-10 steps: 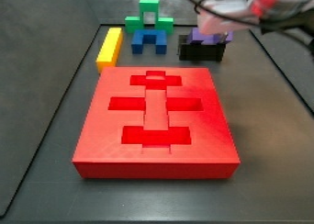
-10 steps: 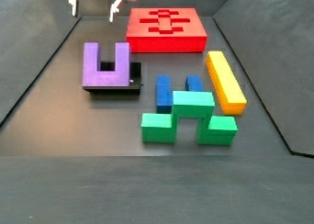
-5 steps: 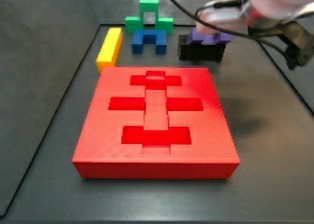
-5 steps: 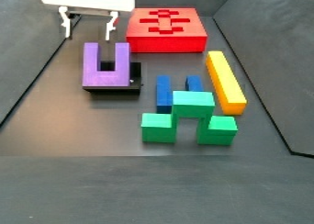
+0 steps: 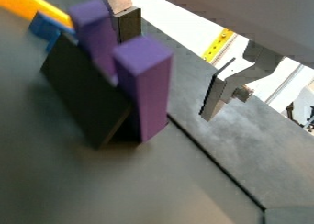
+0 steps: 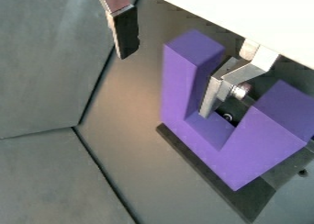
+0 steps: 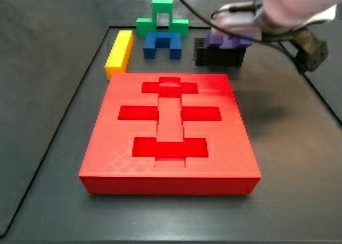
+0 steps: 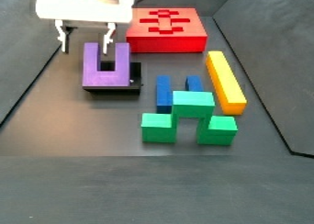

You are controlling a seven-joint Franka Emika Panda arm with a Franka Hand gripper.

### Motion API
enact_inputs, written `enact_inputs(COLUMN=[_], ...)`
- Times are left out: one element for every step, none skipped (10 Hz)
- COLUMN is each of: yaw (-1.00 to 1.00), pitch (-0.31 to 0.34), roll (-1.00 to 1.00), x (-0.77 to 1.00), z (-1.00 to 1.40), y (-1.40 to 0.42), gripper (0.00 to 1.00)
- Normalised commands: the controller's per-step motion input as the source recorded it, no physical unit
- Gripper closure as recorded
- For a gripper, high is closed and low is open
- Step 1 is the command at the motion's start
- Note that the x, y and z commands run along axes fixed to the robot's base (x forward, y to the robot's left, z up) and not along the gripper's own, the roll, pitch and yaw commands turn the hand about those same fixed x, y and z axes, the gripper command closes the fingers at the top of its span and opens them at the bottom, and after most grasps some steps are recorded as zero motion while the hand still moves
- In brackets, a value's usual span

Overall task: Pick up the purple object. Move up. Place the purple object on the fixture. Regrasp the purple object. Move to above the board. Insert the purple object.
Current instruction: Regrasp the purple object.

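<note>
While its jaws stand spread wide, the claw (image 8: 87,39) hovers over the purple object (image 8: 106,66), holding nothing. In a wrist view one silver finger (image 6: 233,83) dips into the slot between the two purple prongs, close against a prong's inner face, though contact cannot be judged; its partner (image 6: 124,28) hangs outside the block over bare floor. The purple object (image 6: 233,122) sits on the fixture (image 8: 113,87), prongs pointing toward the board (image 8: 166,29); in a side view the fixture (image 7: 219,55) shows black beneath the purple object (image 7: 225,39), near the far right corner of the bench (image 7: 281,138).

The board (image 7: 170,133) fills the middle of the bench, apart from the fixture. A yellow bar (image 7: 120,51) lies near its far left corner, with a blue block (image 7: 164,40) and a green block (image 7: 163,15) standing one behind the other between the bar and the fixture. Open dark floor runs along the board's left, right and near edges.
</note>
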Motion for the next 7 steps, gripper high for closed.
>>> enact_inputs(yaw=[0.00, 0.00, 0.00, 0.00, 0.00, 0.00, 0.00], pitch=[0.000, 0.000, 0.043, 0.029, 0.071, 0.006, 0.040], roll=[0.01, 0.00, -0.03, 0.00, 0.00, 0.00, 0.01], x=[0.00, -0.02, -0.04, 0.00, 0.00, 0.00, -0.04], z=[0.00, 0.00, -0.13, -0.01, -0.06, -0.01, -0.11], y=[0.00, 0.00, 0.00, 0.00, 0.00, 0.00, -0.03], gripper=[0.00, 0.00, 0.00, 0.00, 0.00, 0.00, 0.00])
